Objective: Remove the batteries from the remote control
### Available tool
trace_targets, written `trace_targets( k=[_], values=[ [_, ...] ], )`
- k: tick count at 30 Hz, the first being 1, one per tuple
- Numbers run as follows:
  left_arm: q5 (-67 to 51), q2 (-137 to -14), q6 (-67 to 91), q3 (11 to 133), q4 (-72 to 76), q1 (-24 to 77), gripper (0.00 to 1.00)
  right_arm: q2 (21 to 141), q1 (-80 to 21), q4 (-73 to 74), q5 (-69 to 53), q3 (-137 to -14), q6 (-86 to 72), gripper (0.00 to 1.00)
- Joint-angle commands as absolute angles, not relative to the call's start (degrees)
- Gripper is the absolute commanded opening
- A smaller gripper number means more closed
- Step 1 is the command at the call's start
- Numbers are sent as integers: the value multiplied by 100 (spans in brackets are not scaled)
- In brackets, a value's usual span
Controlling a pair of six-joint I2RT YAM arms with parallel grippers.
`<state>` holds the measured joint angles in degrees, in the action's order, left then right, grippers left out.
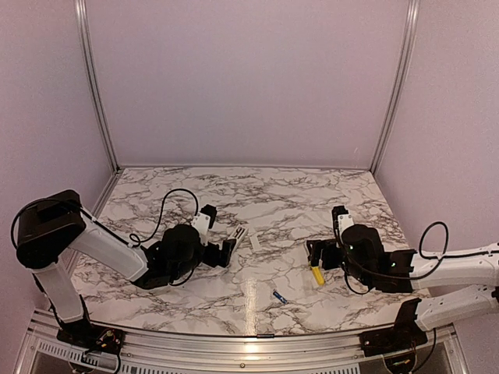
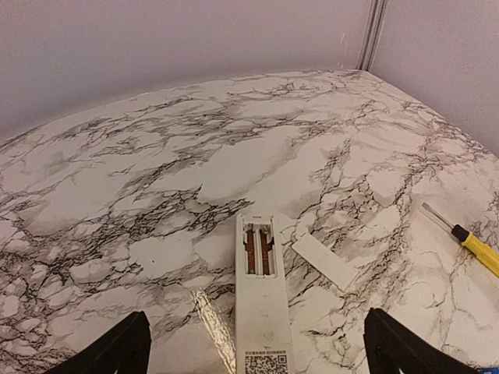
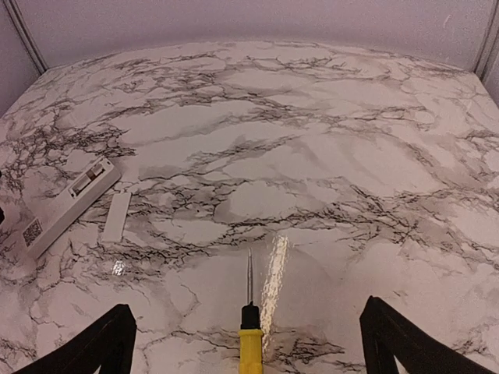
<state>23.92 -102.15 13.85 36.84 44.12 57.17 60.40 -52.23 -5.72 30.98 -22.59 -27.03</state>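
Left wrist view shows the slim, long white plastic remote control [image 2: 261, 312] on the marble-patterned table [image 2: 117, 156] just ahead of the left gripper [image 1: 229, 249], whose fingers stand wide apart on nothing; the remote's battery bay [image 2: 257, 249] is uncovered and looks empty, the small flat white cover piece [image 2: 323, 261] just to its right. One tiny blue cylindrical battery [image 1: 279, 297] lies by the table's near edge, well apart from the remote; a second is nowhere visible, so unloading looks done or nearly so. The right gripper [image 1: 315, 257] gapes too, the yellow-handled screwdriver [image 3: 250, 347] lying ungripped between its fingers

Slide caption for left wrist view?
Slim white plastic remote control, battery bay uncovered, framed by the open left tool; small flat white cover beside it, yellow-handled screwdriver right.
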Motion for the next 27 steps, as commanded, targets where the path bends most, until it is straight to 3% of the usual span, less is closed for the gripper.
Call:
trace_targets(
  k=[1, 11, 15, 27],
  values=[
    [2312, -9721, 1277, 3395, 4598, 5722, 99, 5985, -5181, -756, 3038, -2555, -2205, 99],
    [2831, -8912, 1195, 3003, 4533, 5722, 99, 5771, -3908, -1013, 1669, -2842, -1433, 99],
    [3775, -8245, 1373, 3074, 3388, 5688, 99, 5778, -3367, -1004, 1441, -2962, -1372, 99],
    [5108, -6216, 1338, 2888, 1536, 4703, 99, 5977, -2075, -1904, 1076, -2821, -656, 99]
  ],
)
